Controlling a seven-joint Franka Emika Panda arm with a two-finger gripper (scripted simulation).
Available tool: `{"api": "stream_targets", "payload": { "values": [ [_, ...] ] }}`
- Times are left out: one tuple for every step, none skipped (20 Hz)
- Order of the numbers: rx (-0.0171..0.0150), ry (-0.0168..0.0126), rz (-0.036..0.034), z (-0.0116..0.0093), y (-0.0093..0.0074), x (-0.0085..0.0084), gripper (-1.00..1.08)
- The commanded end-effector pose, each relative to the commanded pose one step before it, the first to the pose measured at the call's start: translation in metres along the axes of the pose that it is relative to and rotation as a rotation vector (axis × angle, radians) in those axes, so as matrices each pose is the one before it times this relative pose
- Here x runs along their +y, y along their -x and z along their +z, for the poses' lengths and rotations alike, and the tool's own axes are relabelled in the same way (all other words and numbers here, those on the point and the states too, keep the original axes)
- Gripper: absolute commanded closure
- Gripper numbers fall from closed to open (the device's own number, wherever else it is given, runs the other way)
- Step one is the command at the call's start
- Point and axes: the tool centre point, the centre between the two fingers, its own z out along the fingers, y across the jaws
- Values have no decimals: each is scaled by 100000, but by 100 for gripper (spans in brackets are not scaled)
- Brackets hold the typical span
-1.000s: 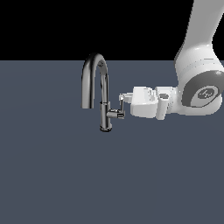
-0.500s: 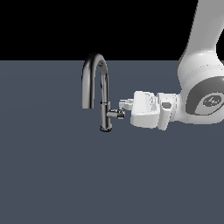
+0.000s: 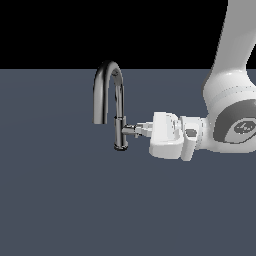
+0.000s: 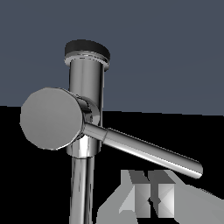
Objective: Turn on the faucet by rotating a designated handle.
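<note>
floor [image 3: 60,200]: slate, flat | faucet [image 3: 119,107]: upright | gripper [image 3: 138,130]: at handle [image 3: 131,131], opening and grip unreadable

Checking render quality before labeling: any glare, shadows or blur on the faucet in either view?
Exterior view: sharp, flat light; no cast shadows on the floor; bright streaks along the faucet spout. Wrist view: also sharp, the handle fills the frame with a soft highlight along its lever; the gripper fingertip looks faceted and grey at the edge.

Faucet [image 3: 118,100] — glossy chrome; gripper [image 3: 141,129] — matt white.
</note>
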Motion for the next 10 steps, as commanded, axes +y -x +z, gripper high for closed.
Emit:
{"api": "stream_targets", "payload": {
  "values": [
    [347, -18, 1852, -4, -2045, 815, 108],
    [-56, 136, 195, 58, -543, 183, 108],
    [-56, 136, 195, 58, -541, 182, 108],
    [-53, 130, 187, 56, -535, 181, 108],
    [-55, 136, 195, 58, -537, 179, 108],
    [-52, 131, 187, 56, -532, 178, 108],
    [-53, 133, 191, 57, -531, 176, 108],
    [-51, 131, 187, 55, -527, 174, 108],
    [-50, 131, 188, 55, -525, 171, 108],
    [0, 0, 0, 0, 0, 0, 108]
  ]
}}
